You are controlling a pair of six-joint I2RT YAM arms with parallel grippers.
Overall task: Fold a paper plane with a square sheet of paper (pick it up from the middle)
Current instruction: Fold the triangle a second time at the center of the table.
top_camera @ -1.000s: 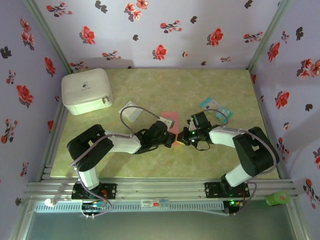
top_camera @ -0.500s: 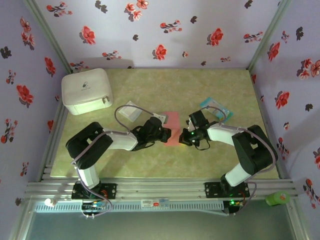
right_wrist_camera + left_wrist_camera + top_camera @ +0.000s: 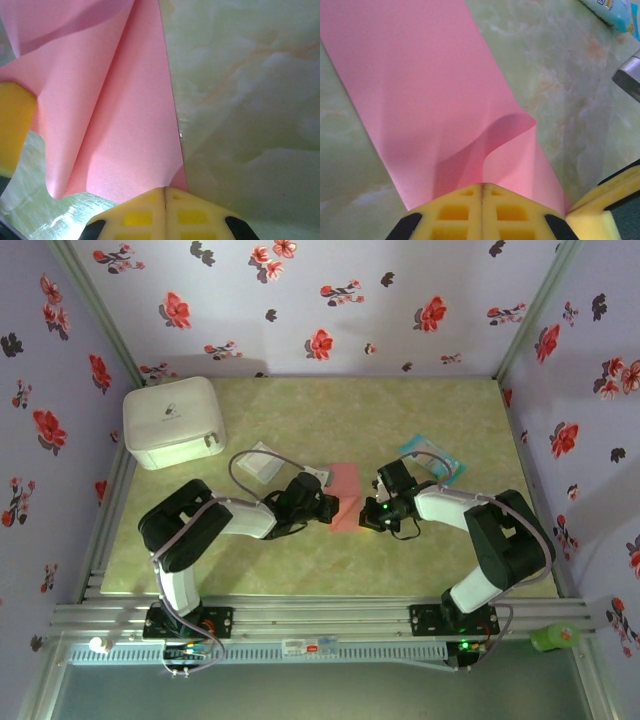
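The salmon-pink sheet of paper (image 3: 346, 490) lies mid-table as a narrow band, far end flat, near end lifted. My left gripper (image 3: 330, 508) is shut on its near-left edge. In the left wrist view the yellow pads meet on the paper (image 3: 445, 90), where a flap curls up just ahead of the left gripper (image 3: 481, 186). My right gripper (image 3: 363, 515) is shut on the near-right edge. In the right wrist view the paper (image 3: 125, 100) runs away from the right gripper (image 3: 165, 189) with a long crease. No finished paper plane is seen.
A white box (image 3: 172, 422) stands at the back left. A small pale translucent packet (image 3: 262, 464) lies left of the paper. A teal-and-white packet (image 3: 432, 457) lies behind the right arm, also at the top right of the left wrist view (image 3: 612, 12).
The two grippers, close together a second ago, have drawn slightly apart and a little farther from the bases. More pink paper now shows between them.
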